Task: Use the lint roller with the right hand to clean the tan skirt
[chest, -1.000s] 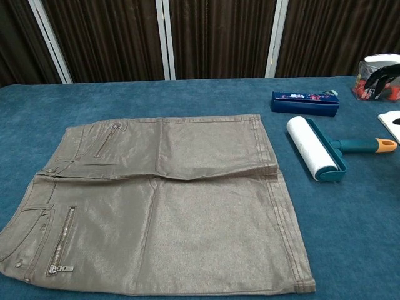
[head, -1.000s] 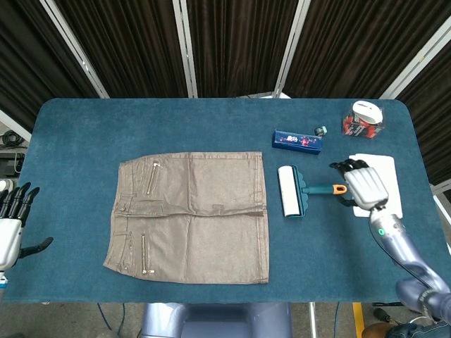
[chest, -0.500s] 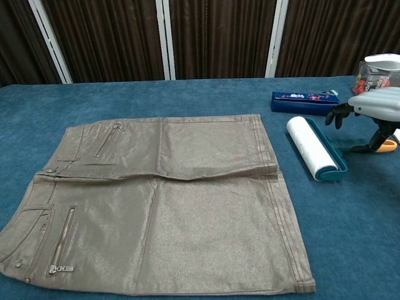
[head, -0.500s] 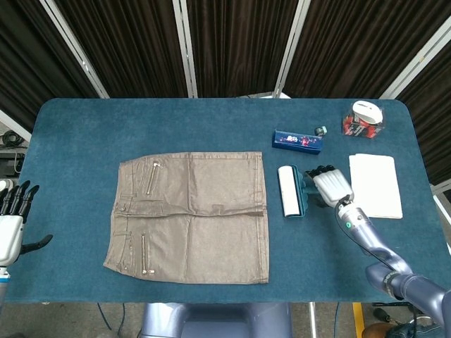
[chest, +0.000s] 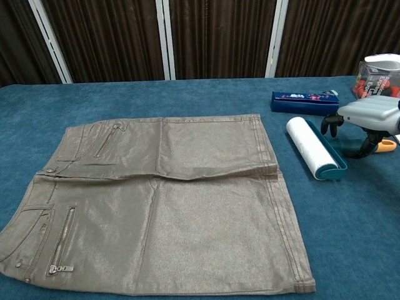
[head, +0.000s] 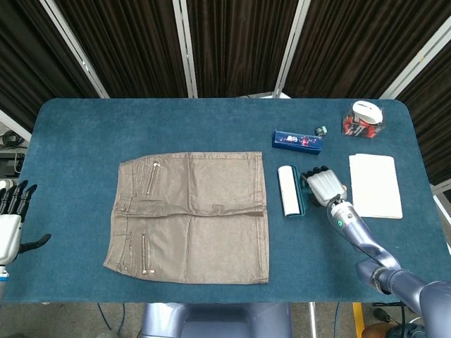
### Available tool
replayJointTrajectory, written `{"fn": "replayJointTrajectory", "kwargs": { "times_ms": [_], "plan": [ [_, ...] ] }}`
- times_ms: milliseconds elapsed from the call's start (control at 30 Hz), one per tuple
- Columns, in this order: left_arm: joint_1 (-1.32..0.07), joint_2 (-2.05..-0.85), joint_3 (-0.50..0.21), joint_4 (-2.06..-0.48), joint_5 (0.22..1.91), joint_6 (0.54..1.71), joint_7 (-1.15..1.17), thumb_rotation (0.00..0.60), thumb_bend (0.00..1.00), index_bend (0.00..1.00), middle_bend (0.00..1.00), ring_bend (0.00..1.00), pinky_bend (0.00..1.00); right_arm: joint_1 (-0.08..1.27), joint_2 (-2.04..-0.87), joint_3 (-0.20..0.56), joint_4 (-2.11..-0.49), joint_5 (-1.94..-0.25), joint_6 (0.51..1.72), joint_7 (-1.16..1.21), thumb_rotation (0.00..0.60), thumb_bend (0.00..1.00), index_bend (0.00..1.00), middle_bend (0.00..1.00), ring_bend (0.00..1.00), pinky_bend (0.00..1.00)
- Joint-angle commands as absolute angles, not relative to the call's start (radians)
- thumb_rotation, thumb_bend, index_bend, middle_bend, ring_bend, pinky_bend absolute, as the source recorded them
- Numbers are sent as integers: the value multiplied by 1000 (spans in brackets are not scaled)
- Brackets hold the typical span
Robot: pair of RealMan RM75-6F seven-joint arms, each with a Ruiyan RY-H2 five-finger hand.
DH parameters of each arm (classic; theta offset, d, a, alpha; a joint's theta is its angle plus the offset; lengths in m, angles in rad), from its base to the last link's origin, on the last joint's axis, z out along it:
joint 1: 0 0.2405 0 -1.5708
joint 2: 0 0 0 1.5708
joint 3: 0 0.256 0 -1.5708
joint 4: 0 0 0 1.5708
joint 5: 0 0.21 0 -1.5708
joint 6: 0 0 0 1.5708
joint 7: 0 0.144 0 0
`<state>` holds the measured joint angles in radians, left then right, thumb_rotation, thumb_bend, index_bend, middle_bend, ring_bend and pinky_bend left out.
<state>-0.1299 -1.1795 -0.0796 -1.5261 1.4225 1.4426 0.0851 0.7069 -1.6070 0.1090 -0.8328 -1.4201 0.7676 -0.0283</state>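
Lint roller (head: 289,191) right of skirt (head: 189,216)

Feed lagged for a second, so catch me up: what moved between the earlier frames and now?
The right hand moved in from over the white cloth toward the skirt and now sits over the lint roller handle; it has not yet gripped it. The roller itself has not shifted. The left hand, tan skirt, blue box and container stayed put.

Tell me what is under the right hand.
The right hand covers the lint roller handle; only its orange tip shows in the chest view. The fingers have not yet closed on it.
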Motion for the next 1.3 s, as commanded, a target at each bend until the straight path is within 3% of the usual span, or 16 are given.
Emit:
{"fn": "replayJointTrajectory", "kwargs": {
  "times_ms": [33,167,367,767,1067,1300],
  "plan": [
    [-130,-1180,-80,-1526,1422,1442,85,600,0,0,0,0,0,711,-1617,105,-815,-1418,762,-25,600,261,290,327,248,272],
    [-130,-1179,-80,-1526,1420,1441,84,600,0,0,0,0,0,715,-1632,100,-786,-1418,759,-16,600,308,334,372,296,314],
    [-129,-1176,-79,-1529,1419,1441,80,600,0,0,0,0,0,714,-1651,86,-741,-1438,788,15,600,473,489,533,444,484],
    [-129,-1168,-73,-1541,1431,1443,70,600,0,0,0,0,0,689,-1574,52,-799,-1518,934,107,600,600,531,565,476,508],
    [-132,-1160,-71,-1555,1439,1439,61,600,0,0,0,0,0,700,-1418,69,-1035,-1571,1048,44,600,626,536,571,480,508],
    [-137,-1157,-72,-1556,1431,1426,56,600,0,0,0,0,0,781,-1360,113,-1284,-1571,981,-245,600,641,536,576,486,512]
  ]
}}
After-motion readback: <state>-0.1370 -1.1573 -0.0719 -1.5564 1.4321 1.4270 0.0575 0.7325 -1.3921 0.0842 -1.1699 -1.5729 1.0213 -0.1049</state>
